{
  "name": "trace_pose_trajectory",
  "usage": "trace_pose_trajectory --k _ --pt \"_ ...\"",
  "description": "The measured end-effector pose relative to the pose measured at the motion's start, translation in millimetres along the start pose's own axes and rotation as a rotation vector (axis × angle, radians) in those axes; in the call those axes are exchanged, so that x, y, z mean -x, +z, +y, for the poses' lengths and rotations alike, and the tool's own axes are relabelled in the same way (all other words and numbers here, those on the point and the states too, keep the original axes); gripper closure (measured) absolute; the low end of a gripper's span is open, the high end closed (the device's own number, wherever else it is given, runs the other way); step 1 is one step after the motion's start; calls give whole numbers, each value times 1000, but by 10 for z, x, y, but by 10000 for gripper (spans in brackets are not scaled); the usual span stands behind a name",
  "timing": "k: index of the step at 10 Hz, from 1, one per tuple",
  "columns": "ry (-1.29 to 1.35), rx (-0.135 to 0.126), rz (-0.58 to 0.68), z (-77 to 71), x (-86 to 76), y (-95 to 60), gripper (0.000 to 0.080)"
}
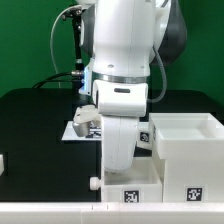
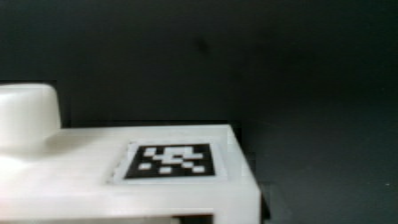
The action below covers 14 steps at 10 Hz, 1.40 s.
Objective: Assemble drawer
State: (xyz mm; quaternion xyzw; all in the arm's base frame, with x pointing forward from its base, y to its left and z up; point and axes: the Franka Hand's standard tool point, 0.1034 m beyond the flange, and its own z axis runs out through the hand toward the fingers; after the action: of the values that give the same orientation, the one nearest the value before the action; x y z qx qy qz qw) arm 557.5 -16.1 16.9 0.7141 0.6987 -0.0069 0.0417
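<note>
The large white cube-like shell (image 1: 188,150) stands at the exterior view's right, open on top, with square tags on its front. A small white tray (image 1: 130,193) with a round knob (image 1: 93,183) lies just beside it, at the front. My gripper (image 1: 120,176) hangs straight down onto this tray; its fingers are hidden behind the hand. The wrist view shows the tray (image 2: 107,185) close up, with its tag (image 2: 171,160) and knob (image 2: 22,115). No fingers show there. A white piece (image 1: 2,163) sits at the exterior view's left edge.
The marker board (image 1: 82,129) lies on the black table behind the arm. A white rail (image 1: 50,212) runs along the table's front edge. A cable post (image 1: 75,60) stands at the back. The shell stands tight against the tray's side.
</note>
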Motion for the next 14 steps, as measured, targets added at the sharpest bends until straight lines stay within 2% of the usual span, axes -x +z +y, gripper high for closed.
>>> trace_pose_trajectory --k 6,8,9,11,12,14 --pt "0 -6 -3 7 1 -47 761" --pt "-1 -44 -13 14 14 -70 761" --pt "0 -52 -14 3 19 -67 761" --pt "3 -140 -34 -38 65 -75 761" --pt "3 -132 -33 -21 61 -69 761" --pt "4 -134 -31 -30 68 -63 761"
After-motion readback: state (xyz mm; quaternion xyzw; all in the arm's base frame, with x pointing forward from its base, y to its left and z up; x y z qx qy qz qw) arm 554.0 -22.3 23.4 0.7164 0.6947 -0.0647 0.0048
